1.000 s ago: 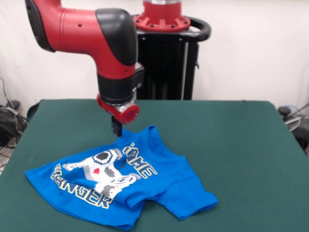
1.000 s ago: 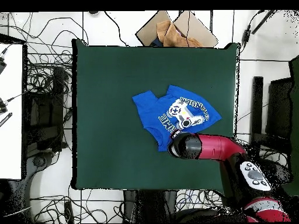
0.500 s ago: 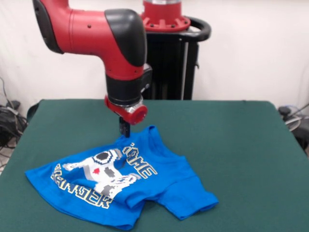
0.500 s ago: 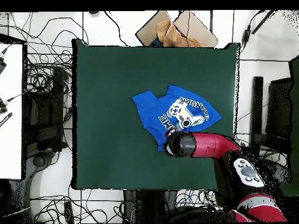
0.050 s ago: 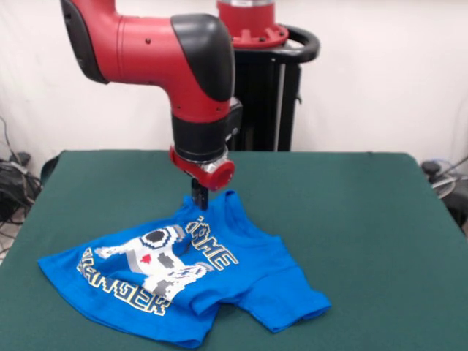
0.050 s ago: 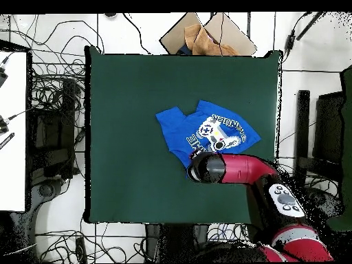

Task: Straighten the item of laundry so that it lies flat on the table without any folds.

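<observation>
On the table [image 5: 351, 212], the blue T-shirt [image 5: 219, 285] reads "GAME CHANGER" partly.

table [image 5: 365, 212] right half bare, you pass freely | shirt [image 5: 219, 278] rumpled front-left | arm [image 5: 197, 95] looms over its far edge

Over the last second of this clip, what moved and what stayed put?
The red and black arm's gripper slid sideways along the far edge of the bright blue printed T-shirt, rightward in the front view, ending at the raised fold. Nothing was visibly grasped or released. The shirt kept its rumpled shape and place on the dark green felt table.
</observation>
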Tool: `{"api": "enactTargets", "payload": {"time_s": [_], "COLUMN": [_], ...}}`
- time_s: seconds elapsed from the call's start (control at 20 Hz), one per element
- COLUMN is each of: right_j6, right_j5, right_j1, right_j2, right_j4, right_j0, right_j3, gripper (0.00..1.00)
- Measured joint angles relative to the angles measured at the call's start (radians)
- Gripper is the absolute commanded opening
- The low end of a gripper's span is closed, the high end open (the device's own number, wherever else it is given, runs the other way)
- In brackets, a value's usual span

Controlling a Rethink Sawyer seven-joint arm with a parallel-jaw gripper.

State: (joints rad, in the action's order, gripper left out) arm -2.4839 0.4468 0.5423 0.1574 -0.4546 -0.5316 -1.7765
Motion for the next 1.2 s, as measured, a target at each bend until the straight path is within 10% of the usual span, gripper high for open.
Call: {"api": "enactTargets", "payload": {"time_s": [1.2], "right_j6": [0.000], "right_j5": [-0.092], "right_j1": [-0.102], "right_j2": [-0.287], "right_j4": [0.029], "right_j0": [0.256], "right_j3": [0.007], "gripper": [0.00]}}
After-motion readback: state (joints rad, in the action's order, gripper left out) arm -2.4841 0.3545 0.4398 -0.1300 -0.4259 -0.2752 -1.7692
